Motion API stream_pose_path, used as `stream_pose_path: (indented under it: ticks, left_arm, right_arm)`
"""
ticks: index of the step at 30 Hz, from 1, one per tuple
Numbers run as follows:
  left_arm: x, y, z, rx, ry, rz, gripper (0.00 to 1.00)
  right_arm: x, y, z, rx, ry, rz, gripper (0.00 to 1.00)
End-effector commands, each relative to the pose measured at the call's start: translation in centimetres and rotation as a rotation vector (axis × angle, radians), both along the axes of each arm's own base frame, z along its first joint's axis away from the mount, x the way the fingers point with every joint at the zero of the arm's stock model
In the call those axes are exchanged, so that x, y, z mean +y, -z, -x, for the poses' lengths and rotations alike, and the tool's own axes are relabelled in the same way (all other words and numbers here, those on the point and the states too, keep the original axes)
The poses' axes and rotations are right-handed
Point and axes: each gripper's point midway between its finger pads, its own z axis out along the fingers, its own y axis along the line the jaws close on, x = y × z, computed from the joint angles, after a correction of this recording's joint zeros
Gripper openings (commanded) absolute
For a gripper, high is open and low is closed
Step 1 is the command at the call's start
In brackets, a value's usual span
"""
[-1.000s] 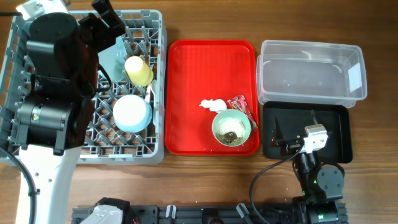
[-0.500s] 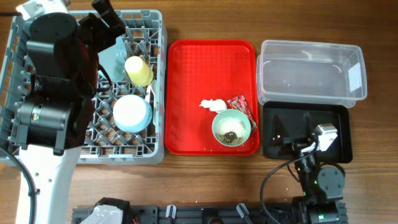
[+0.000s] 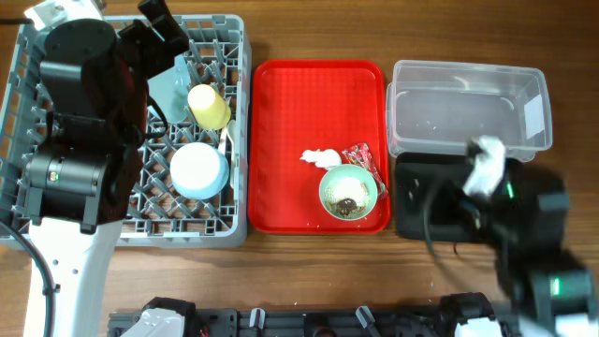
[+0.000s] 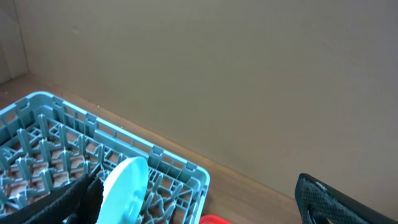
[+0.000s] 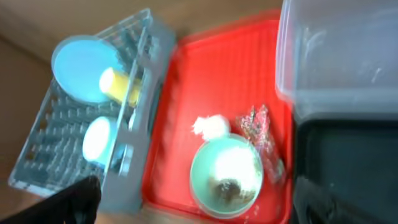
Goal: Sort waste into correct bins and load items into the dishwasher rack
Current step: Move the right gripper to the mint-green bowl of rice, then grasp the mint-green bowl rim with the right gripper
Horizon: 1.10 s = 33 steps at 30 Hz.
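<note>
Red tray (image 3: 281, 112) carries bowl (image 3: 325, 187) of scraps (image 3: 348, 202); tissue (image 3: 319, 157) at its 11 o'clock, wrapper (image 3: 360, 157) at 1; left end effector (image 4: 199, 205) and right end effector (image 5: 199, 208) released, empty; we judge waste-sorting in hand; next, right lowers onto tissue.

No legible text, number or brand in any view. A white label (image 3: 534, 112) sits on the tub (image 3: 468, 67) wall, its content too small to read. Print on the red wrapper (image 3: 359, 157) is blurred and cannot be deciphered.
</note>
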Motion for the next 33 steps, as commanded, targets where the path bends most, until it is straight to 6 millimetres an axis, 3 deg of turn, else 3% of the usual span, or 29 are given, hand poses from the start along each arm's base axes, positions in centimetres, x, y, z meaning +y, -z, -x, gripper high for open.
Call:
stream_pose_path:
  ticks: [1, 2, 3, 4, 5, 6, 9, 13, 18, 21, 25, 27, 30, 33]
  left_arm:
    - [0.1, -0.1, -0.1, -0.005, 0.001, 0.016, 1.0]
    - [0.1, 0.0, -0.1, -0.004, 0.001, 0.016, 1.0]
    - [0.1, -0.1, -0.1, -0.005, 0.001, 0.016, 1.0]
    - [0.1, 0.0, -0.1, -0.004, 0.001, 0.016, 1.0]
    - [0.1, -0.1, -0.1, -0.005, 0.001, 0.016, 1.0]
    - [0.1, -0.1, -0.1, -0.005, 0.001, 0.016, 1.0]
    - [0.1, -0.1, -0.1, -0.005, 0.001, 0.016, 1.0]
    - [0.1, -0.1, -0.1, -0.005, 0.001, 0.016, 1.0]
    - [0.1, 0.0, -0.1, -0.004, 0.001, 0.016, 1.0]
    - [0.1, -0.1, -0.1, -0.005, 0.001, 0.016, 1.0]
    - [0.1, -0.1, -0.1, -0.005, 0.001, 0.016, 1.0]
    - [0.1, -0.1, -0.1, -0.005, 0.001, 0.016, 1.0]
    - [0.1, -0.1, -0.1, -0.004, 0.001, 0.016, 1.0]
    - [0.1, 0.0, -0.1, -0.004, 0.001, 0.016, 1.0]
  right_arm:
    - [1.4, -0.5, -1.8, 0.173, -0.008, -0.096, 1.0]
    - [2.0, -0.1, -2.2, 0.23, -0.006, -0.145, 0.99]
    - [2.6, 0.4, -2.3, 0.29, -0.004, -0.195, 0.85]
    - [3.1, 0.9, -2.4, 0.321, -0.019, -0.208, 0.62]
    - [3.6, 1.4, -2.4, 0.338, -0.037, -0.197, 0.32]
    - [4.1, 2.2, -2.1, 0.36, -0.052, -0.17, 0.21]
    - [5.5, 4.5, -0.9, 0.395, -0.072, -0.047, 0.12]
    - [7.3, 7.7, 1.0, 0.436, -0.025, 0.122, 0.04]
    - [11.0, 11.2, 2.1, 0.373, -0.07, 0.329, 0.04]
    - [13.7, 14.0, 2.7, 0.381, -0.164, 0.409, 0.12]
    - [14.2, 18.0, 2.8, 0.451, -0.188, 0.519, 0.15]
    - [14.3, 18.6, 2.3, 0.45, -0.176, 0.547, 0.14]
    - [14.9, 17.8, 1.2, 0.379, -0.217, 0.564, 0.15]
    - [15.0, 17.5, 0.9, 0.345, -0.258, 0.592, 0.22]
